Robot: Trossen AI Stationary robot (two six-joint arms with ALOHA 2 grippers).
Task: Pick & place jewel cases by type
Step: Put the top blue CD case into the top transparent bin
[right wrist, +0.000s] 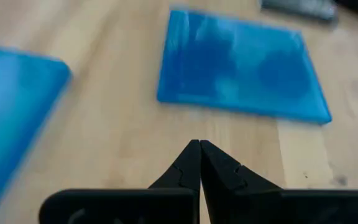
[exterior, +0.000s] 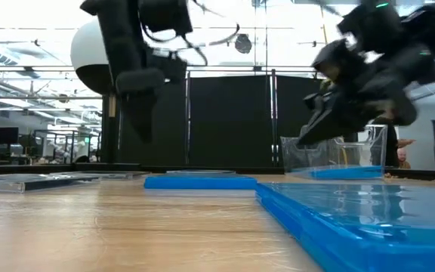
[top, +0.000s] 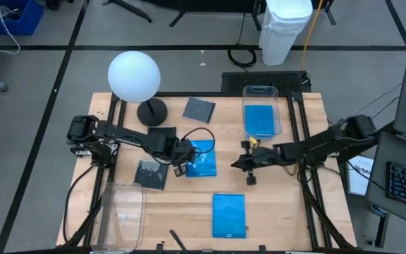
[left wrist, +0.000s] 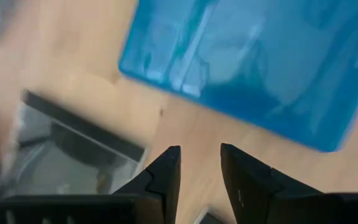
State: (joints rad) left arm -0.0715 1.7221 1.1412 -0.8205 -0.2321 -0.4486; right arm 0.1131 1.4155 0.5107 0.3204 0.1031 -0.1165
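My left gripper point(top: 180, 168) hangs open above bare wood, fingers pointing down, with nothing between them point(left wrist: 199, 168). It is between a dark jewel case point(top: 150, 174) and a blue jewel case point(top: 201, 159), both lying flat on the table. My right gripper point(top: 240, 164) is shut and empty point(right wrist: 199, 155), slanting down just right of that blue case point(right wrist: 241, 65). A second blue case point(top: 229, 215) lies flat near the front edge. A third point(top: 261, 118) lies inside a clear bin point(top: 261, 90). Another dark case point(top: 198, 109) lies flat at the back.
A white globe lamp point(top: 134, 76) on a black base point(top: 151, 111) stands at the back left. A second clear bin point(top: 122, 212) sits at the front left. A dark square point(top: 162, 135) lies under my left arm. Bare wood lies between the two loose blue cases.
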